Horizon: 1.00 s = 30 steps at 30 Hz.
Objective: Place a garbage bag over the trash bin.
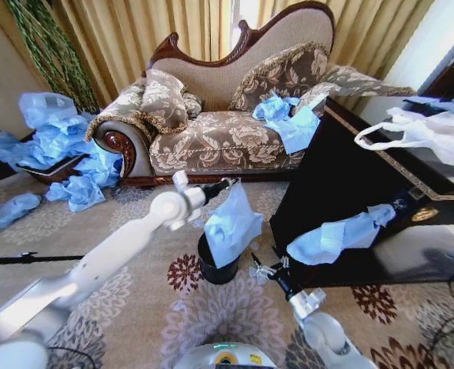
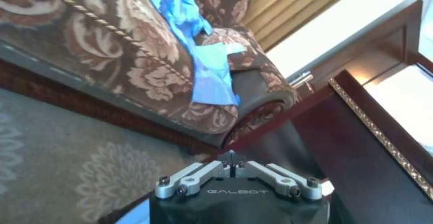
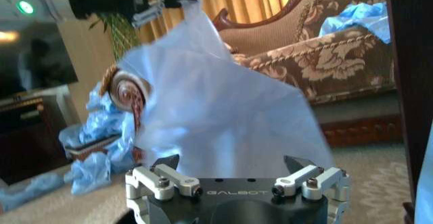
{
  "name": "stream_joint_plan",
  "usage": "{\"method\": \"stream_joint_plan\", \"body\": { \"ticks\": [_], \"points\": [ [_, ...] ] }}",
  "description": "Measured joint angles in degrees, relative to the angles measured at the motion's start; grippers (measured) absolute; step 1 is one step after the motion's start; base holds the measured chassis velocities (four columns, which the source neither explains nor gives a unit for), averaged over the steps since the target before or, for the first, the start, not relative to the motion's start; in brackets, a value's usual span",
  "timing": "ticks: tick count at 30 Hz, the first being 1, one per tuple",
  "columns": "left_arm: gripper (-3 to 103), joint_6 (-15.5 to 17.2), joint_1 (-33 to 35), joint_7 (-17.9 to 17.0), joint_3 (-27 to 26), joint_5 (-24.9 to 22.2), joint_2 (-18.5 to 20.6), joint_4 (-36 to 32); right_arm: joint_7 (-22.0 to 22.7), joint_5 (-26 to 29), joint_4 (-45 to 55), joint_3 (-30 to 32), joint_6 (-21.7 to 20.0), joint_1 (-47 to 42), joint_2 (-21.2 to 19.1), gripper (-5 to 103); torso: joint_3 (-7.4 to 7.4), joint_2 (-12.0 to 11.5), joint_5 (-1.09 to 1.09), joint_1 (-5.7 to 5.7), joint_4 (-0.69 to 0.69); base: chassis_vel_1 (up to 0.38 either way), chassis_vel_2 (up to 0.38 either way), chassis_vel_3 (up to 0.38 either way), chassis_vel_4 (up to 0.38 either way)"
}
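Bag above bin, rim not yet covered.
My left gripper (image 1: 228,183) pinches the garbage bag (image 1: 232,224) at twelve o'clock over the trash bin (image 1: 215,269); my right gripper (image 1: 262,269), at its three o'clock, is spread.

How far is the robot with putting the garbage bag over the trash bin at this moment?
Done: one garbage bag is picked up; the left gripper holds it by its top corner, hanging over the trash bin.
In hand: the right gripper, open, waits low beside the bin, facing the bag.
Left: the bag's mouth is not spread, and nothing is stretched around the black rim yet.
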Motion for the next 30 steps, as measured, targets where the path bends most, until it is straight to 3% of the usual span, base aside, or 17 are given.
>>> {"method": "stream_joint_plan", "body": {
  "ticks": [1,4,7,10,13,14,19,23,30],
  "points": [
    [0,0.0,0.0,0.0,0.0,0.0,0.0,0.0,0.0,0.0,0.0,0.0,0.0,0.0,0.0,100,0.0,0.0,0.0,0.0,0.0,0.0,0.0,0.0,0.0],
    [0,-0.3,-1.31,-0.22,1.18,0.0,-1.48,1.32,-0.7,7.42,4.3,0.77,-2.21,-0.66,-1.91,100,0.0,0.01,-0.03,-0.01,0.02,0.0,0.0,0.0,0.0],
    [0,-0.69,-1.54,-0.65,1.43,-0.03,-2.36,1.79,-0.98,7.55,5.98,0.68,-2.92,-0.71,-2.95,100,-0.01,0.01,-0.03,-0.01,0.03,0.0,0.0,0.0,0.0],
    [0,-1.2,-1.83,-1.33,1.44,-0.38,-3.38,2.24,1.9,5.28,7.24,-0.34,-4.41,0.08,-2.73,100,-0.01,0.01,-0.01,-0.01,0.02,0.0,0.0,0.0,0.0],
    [0,-1.7,-2.48,-1.89,1.48,-0.73,-4.52,2.78,8.28,3.1,8.83,-2.47,-7.61,1.32,-0.62,100,0.0,0.01,-0.01,-0.01,0.03,0.0,0.0,0.0,0.0],
    [0,-1.7,-2.48,-1.89,1.48,-0.73,-4.52,2.78,8.28,3.1,8.83,-2.47,-7.61,1.32,-0.62,100,0.0,0.01,-0.01,-0.01,0.03,0.0,0.0,0.0,0.0],
    [0,-2.04,-4.48,-2.64,2.9,-1.05,-5.68,3.4,17.42,3.27,9.73,-8.16,-13.35,4.64,2.07,100,0.0,0.01,-0.01,-0.01,0.02,0.0,0.0,0.0,0.0],
    [0,-2.22,-5.53,-3.15,3.49,-1.19,-6.75,4.04,20.64,5.66,9.14,-11.41,-15.15,7.52,3.65,100,-0.01,0.01,-0.01,-0.01,0.02,0.0,0.0,0.0,0.0],
    [0,-3.61,-6.27,-5.85,2.77,-2.3,-8.47,5.18,21.49,5.25,7.33,-13.29,-15.09,9.73,4.6,100,0.0,0.01,-0.03,0.0,0.02,0.0,0.0,0.0,0.0]
  ]
}}
